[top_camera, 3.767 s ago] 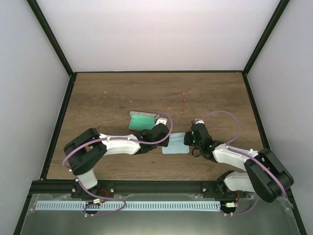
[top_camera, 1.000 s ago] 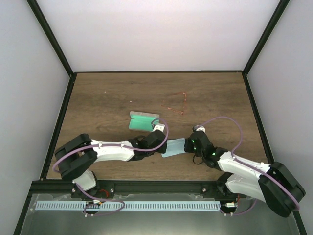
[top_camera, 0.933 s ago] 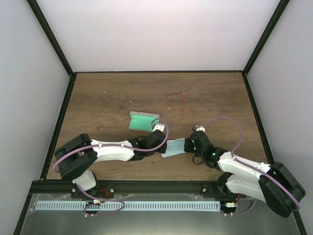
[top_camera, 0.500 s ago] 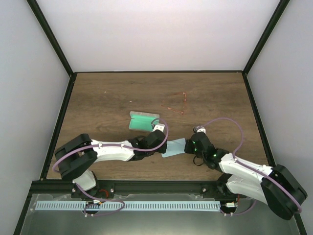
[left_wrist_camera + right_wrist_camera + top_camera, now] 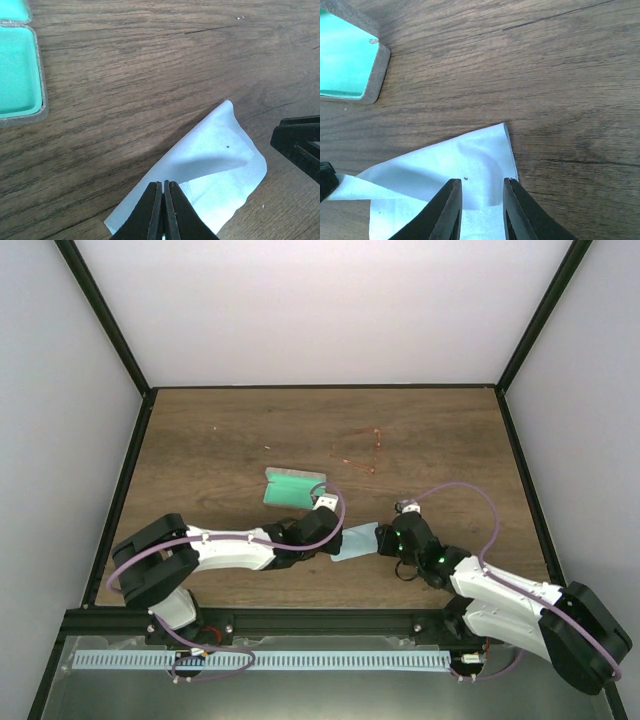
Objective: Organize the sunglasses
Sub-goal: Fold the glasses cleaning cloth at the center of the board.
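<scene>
Pale blue cloth [image 5: 210, 160], grey case [image 5: 17, 70] lined green, brown wood-grain table [image 5: 150, 60]; sunglasses [image 5: 376, 450] seem red.

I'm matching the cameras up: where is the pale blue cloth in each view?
Top external: cloth, low centre.
Left wrist: cloth, bottom, right of centre.
Right wrist: cloth, bottom left.
Shared landmark: green-lined case, upper left of it everywhere.

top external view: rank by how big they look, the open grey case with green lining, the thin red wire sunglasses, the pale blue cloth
1. open grey case with green lining
2. thin red wire sunglasses, whose outline spans nearly as much, so these two are close
3. pale blue cloth, only partly visible
</scene>
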You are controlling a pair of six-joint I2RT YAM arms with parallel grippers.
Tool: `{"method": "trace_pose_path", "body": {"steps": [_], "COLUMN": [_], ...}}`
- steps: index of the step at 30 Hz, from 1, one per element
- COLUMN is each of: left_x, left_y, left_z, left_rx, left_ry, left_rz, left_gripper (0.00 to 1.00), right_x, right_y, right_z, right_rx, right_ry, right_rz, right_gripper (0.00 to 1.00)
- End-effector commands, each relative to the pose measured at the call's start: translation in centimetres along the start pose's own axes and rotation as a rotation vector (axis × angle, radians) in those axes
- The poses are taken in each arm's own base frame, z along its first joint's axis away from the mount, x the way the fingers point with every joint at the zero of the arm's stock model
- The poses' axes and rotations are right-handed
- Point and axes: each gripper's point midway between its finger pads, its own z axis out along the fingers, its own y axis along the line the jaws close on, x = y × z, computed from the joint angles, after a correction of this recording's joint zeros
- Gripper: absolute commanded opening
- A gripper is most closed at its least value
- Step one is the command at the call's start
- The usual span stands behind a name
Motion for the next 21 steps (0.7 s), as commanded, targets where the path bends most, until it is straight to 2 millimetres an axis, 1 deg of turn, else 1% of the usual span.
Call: {"method": "trace_pose_path", "body": {"steps": [1,6,12,16,19,21], "left_x": [0.5,0.6,0.7,0.8,0.6,0.6], "left_y": [0.2,0.3,0.3,0.4,0.3,0.3], "left_z": [-0.1,0.0,0.1,0.2,0.1,0.0], "left_rx": [0.0,0.001,0.0,-0.004,-0.002,0.0], "left_ry": [-0.001,0.0,0.002,0.004,-0.001,-0.003], "left_rz": [-0.003,-0.005,-0.004,-0.003,-0.004,-0.005], "left_gripper": [0.04,0.04,0.04,0.04,0.04,0.04], "right_x": [0.4,1.1,1.6,1.9,1.8,1.8], "right_y": [0.9,1.5,1.3,2.2,2.2,2.1], "right_z": [-0.1,-0.1,0.1,-0.2,-0.1,0.0], "right_rx": [-0.052,-0.092,-0.106,-0.18,-0.184,-0.177], "right_ry": [0.015,0.049,0.054,0.049,0.052,0.055], "right_rz": [0.013,0.02,0.081,0.139,0.148,0.151], "right_gripper": [0.26,0.27,0.36,0.43,0.43,0.41]}}
